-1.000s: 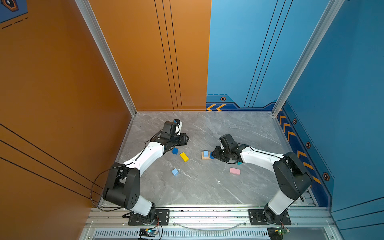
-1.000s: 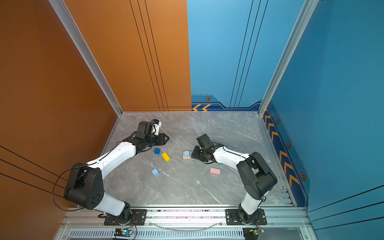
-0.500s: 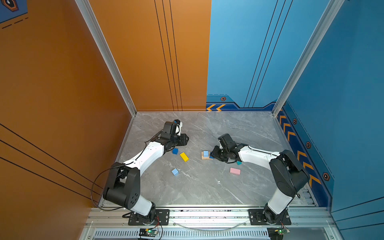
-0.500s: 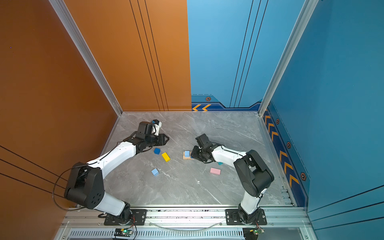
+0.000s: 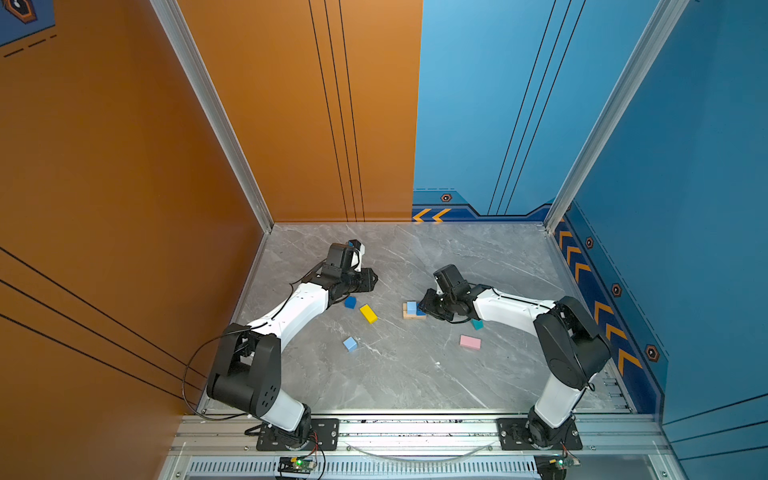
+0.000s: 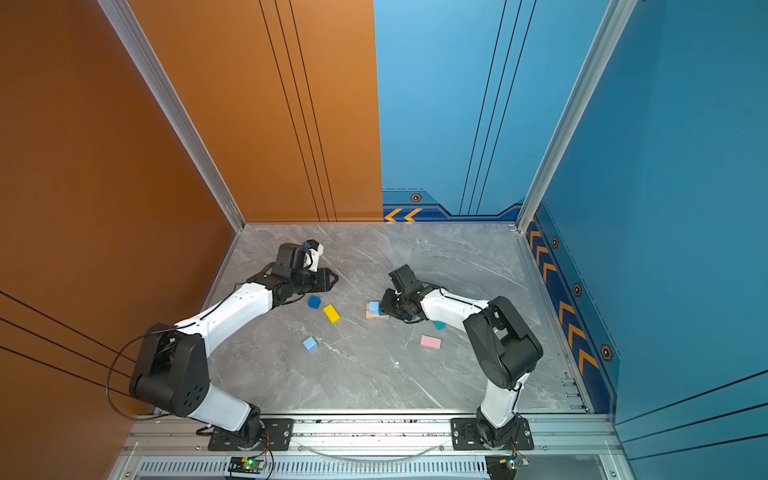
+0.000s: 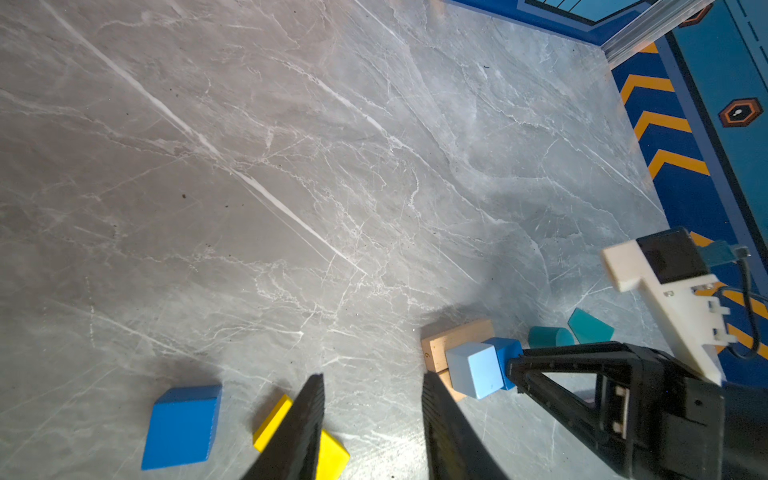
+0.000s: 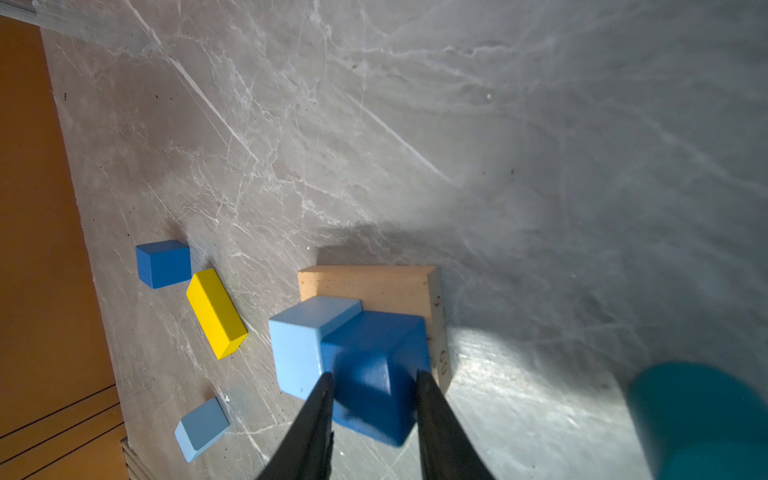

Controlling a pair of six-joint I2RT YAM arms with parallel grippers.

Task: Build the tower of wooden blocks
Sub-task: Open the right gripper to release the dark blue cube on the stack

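Note:
A tan plank [image 8: 374,286] lies mid-floor with a light blue cube [image 8: 299,353] on it. My right gripper [image 8: 374,376] is shut on a dark blue cube [image 8: 374,345], pressed against the light blue one over the plank; in both top views that gripper [image 5: 424,305] [image 6: 384,305] is at the plank [image 5: 409,316]. My left gripper [image 7: 372,380] is open and empty, well above the floor, its left finger crossing the yellow bar [image 7: 332,453]. Its place in a top view [image 5: 372,279] is beyond the loose dark blue cube [image 5: 350,302].
A loose light blue cube [image 5: 350,344] lies toward the front, a pink slab [image 5: 470,342] at front right. A teal cylinder [image 7: 548,336] and teal prism [image 7: 590,326] sit under the right arm. Orange wall on the left, blue wall on the right.
The right arm's rear links have shifted slightly left. So have the right gripper and its dark blue cube; the left gripper and all other blocks keep their places.

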